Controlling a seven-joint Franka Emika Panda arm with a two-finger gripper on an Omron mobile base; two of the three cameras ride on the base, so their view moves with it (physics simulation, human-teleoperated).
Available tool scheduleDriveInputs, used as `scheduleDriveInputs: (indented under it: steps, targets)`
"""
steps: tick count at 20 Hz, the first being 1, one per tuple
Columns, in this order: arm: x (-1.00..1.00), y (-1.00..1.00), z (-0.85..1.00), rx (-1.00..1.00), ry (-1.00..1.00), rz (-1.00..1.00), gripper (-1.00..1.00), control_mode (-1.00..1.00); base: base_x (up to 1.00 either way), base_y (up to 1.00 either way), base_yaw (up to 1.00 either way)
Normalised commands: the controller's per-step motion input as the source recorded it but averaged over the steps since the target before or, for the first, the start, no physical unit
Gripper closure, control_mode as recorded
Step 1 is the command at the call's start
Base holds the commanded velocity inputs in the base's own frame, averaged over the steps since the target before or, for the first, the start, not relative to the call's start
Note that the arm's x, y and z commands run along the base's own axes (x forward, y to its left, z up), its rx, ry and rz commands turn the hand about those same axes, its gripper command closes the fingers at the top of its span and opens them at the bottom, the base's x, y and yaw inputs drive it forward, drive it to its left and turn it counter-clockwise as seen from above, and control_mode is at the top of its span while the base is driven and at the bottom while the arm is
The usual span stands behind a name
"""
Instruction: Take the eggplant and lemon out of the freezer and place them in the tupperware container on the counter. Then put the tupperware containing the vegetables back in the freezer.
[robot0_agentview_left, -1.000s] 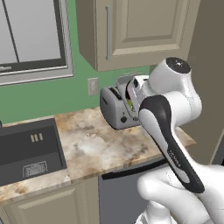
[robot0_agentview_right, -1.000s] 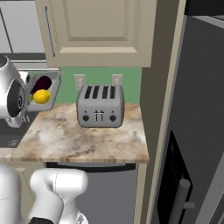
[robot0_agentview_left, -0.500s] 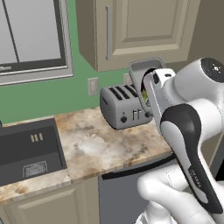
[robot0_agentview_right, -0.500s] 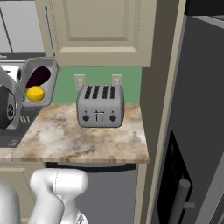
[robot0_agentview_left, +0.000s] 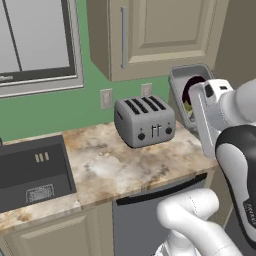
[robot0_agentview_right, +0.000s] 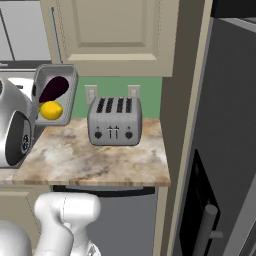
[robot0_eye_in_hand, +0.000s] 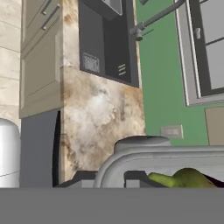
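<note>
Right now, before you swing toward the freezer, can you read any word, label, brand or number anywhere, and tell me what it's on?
No text reads clearly.
Robot arm: small marking on the dark forearm panel, too small to read.
Sink: pale label patch on the dark basin, blurred, unreadable.
Toaster: white control marks on the front, no letters legible.
Tupperware container: no label.

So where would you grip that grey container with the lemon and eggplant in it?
By its thin raised rim, jaws straddling the wall at a short end. The container is a shallow tray; lemon and eggplant crowd its middle, so only the rim is free.
</note>
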Motion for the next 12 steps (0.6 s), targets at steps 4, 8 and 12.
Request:
scheduleDriveInputs:
  steps: [4,8,12]
  targets:
    - [-0.17,-0.16,0.0,0.0,0.0,0.0,1.0,-1.0,0.0,0.0,0.0]
    - [-0.01,-0.01,0.0,0.0,0.0,0.0,1.0,-1.0,0.0,0.0,0.0]
    - [0.0,0.0,0.0,0.0,0.0,0.0,1.0,-1.0,0.0,0.0,0.0]
